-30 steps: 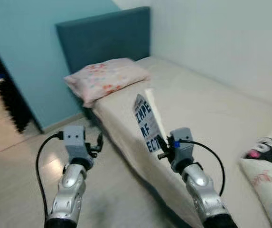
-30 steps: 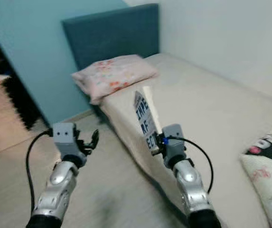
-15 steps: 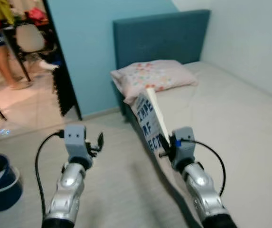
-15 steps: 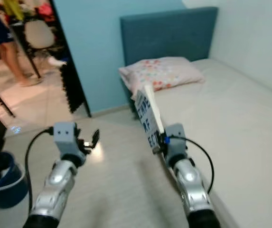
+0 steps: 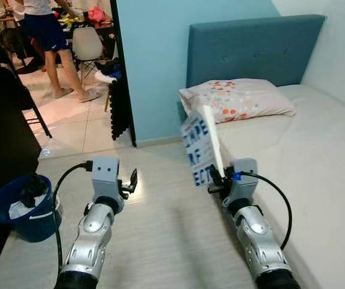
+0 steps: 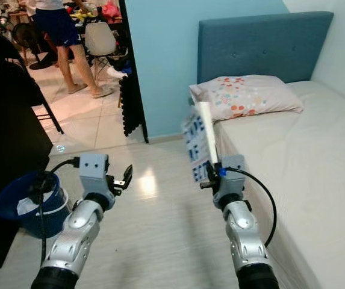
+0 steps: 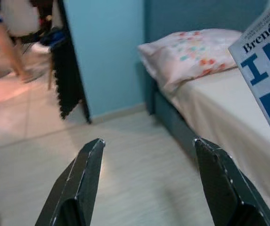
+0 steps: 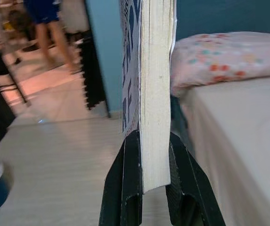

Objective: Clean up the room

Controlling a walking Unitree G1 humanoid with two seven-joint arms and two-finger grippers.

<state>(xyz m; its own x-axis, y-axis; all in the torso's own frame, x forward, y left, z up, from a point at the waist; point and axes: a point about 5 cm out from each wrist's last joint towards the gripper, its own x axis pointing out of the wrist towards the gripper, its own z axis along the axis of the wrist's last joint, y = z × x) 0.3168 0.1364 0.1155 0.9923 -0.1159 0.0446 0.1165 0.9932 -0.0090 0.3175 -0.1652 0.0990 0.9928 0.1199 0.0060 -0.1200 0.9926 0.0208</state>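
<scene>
**Right gripper holds a book upright beside the bed**

The right gripper [image 8: 146,162] is clamped on the lower edge of a paperback book [image 5: 199,147], its two black fingers [image 8: 131,188] pressed against the front and back covers with the pale page block between them. The book stands upright above the wrist, tilted slightly, its white cover with large blue lettering turned toward the left of the scene. It is held in the air over the pale floor [image 5: 160,241], just left of the bed's near edge.

The left gripper [image 7: 146,174] is raised in front of the robot to the left of the book, well apart from it. Its fingers [image 7: 85,174] are spread wide with nothing between them, and floor shows through the gap.

The bed [image 5: 317,168] runs along the right side, covered in a cream sheet. A pink floral pillow [image 5: 235,99] lies at its far end against a teal headboard [image 5: 250,48]. A light-blue wall [image 5: 154,60] stands left of the headboard.

At the near left a blue bucket [image 5: 21,208] sits on the floor with crumpled things inside, next to a dark piece of furniture [image 5: 0,138]. Through the opening at the far left, a person [image 5: 49,36] in dark shorts stands on a tiled floor near a white chair [image 5: 88,45].
</scene>
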